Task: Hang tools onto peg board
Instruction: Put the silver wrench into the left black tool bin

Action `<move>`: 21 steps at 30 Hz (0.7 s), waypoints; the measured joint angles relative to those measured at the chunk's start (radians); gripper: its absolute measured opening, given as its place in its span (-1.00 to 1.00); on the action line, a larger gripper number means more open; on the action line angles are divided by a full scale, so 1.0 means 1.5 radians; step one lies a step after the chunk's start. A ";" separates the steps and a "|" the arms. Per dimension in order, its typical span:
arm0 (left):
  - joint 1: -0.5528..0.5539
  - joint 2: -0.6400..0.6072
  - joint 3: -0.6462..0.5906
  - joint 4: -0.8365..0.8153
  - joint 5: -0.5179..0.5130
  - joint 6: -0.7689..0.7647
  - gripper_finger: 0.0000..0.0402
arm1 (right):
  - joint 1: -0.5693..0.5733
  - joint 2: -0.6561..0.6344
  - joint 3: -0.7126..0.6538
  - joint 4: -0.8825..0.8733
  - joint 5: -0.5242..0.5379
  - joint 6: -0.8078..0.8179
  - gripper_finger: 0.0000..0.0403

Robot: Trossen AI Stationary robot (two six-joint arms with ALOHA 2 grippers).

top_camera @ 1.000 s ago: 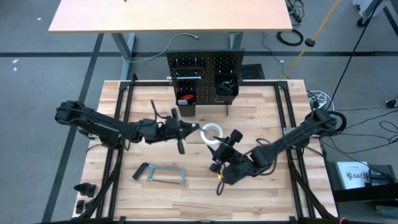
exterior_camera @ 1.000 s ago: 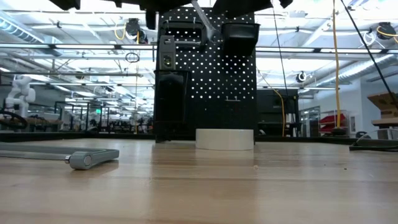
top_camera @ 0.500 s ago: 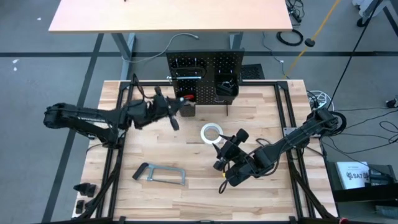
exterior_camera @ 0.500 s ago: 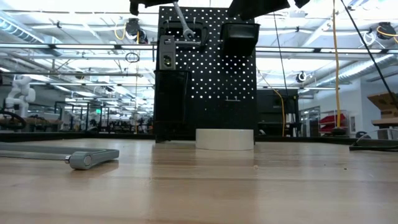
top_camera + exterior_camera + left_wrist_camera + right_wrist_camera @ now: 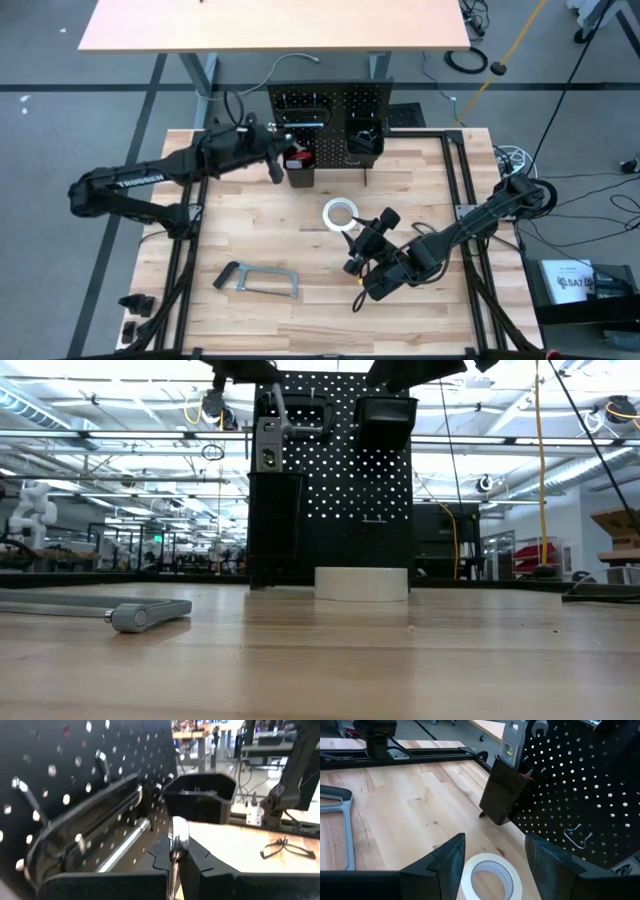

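L hand (image 5: 172,856) clamped on small wrench (image 5: 176,836) at peg board (image 5: 330,108); R hand (image 5: 492,852) fingers apart over tape roll (image 5: 488,876).

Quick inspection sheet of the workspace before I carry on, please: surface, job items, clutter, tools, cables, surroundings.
Surface: wooden table, no spills seen.
Job's things: peg board upright at the far edge, two bins on it; tape roll flat mid-table; hacksaw lying near the front left; wrench held.
Clutter: a loose black cord on the table top.
Grippers: left tool shut on the wrench, at the board's left side; right tool open, above the tape roll, not touching it.
Cables: loose leads on the floor beyond the table.
Surroundings: second table behind; no people seen.
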 joint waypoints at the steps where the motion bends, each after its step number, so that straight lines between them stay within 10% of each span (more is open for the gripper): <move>1: 0.010 0.001 0.000 -0.008 0.010 -0.007 -0.94 | 0.000 0.000 0.000 0.000 0.000 0.000 -0.01; 21: 0.059 0.075 0.001 -0.020 0.106 -0.028 -0.94 | 0.000 0.000 0.000 0.001 -0.003 0.004 -0.01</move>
